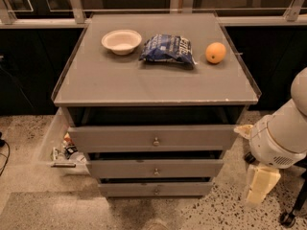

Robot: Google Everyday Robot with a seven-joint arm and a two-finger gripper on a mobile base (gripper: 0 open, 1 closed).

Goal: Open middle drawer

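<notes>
The grey cabinet [153, 87] has three drawers stacked in front. The middle drawer [120, 168] is the mid-sized grey front, with a small round metal knob [156, 171] at its centre. It sits between the widest top drawer [110, 138] and the narrowest bottom drawer [129, 189], with a dark gap above it. My gripper [261, 185] is the cream part hanging under the white arm [280, 140]. It is to the right of the cabinet, at about tabletop height, and touches no drawer.
On the cabinet top lie a white bowl [121, 40], a blue chip bag [168, 48] and an orange [215, 52]. A clear bin with clutter [62, 150] stands on the floor at the left. A chair base with a caster [288, 218] is at the lower right. Dark cabinets and rails lie behind.
</notes>
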